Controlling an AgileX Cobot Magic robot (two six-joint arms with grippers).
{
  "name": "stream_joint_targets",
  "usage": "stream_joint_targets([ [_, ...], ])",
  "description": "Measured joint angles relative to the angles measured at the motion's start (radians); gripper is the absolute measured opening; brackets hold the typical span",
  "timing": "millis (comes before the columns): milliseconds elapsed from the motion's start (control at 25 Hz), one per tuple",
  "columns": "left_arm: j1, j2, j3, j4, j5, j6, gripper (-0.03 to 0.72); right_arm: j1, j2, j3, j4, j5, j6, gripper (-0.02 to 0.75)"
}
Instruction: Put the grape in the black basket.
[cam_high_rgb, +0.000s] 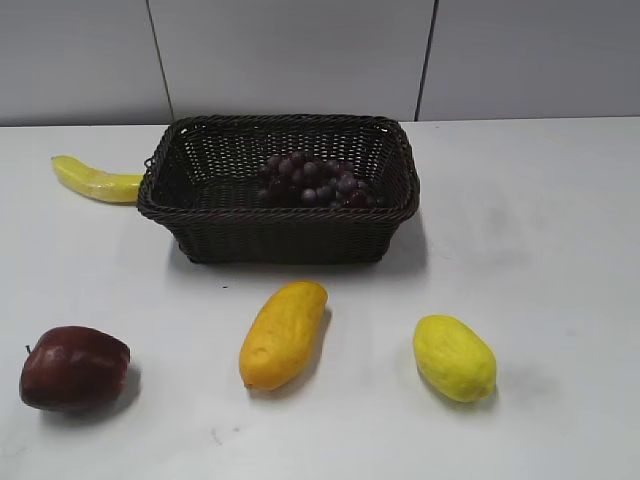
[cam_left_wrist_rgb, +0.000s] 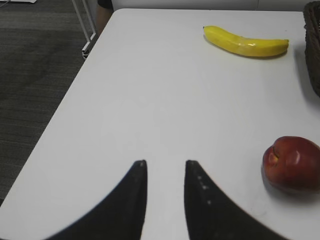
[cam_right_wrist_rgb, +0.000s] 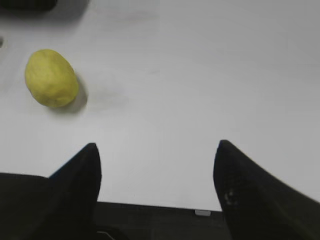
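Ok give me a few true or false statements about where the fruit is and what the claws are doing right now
1. The grape lies inside the black basket. True.
2. The banana is in the basket too. False: it lies on the table, at the basket's left side.
3. The left claw grips the apple. False: it holds nothing, and the apple sits apart, to its right.
4. The right claw is open and empty. True.
5. Two fruits lie in front of the basket besides the apple: an orange-yellow fruit and a yellow fruit. True.
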Motion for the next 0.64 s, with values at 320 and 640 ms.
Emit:
stream_joint_targets([
  [320, 0.000, 0.000, 0.000, 0.000, 0.000, 0.000, 0.228, 0.000, -0.148, 0.000, 0.000, 0.001, 0.000, 0.523],
  [640, 0.000, 0.000, 0.000, 0.000, 0.000, 0.000, 0.228, 0.000, -0.231, 0.006, 0.000, 0.003, 0.000, 0.522],
])
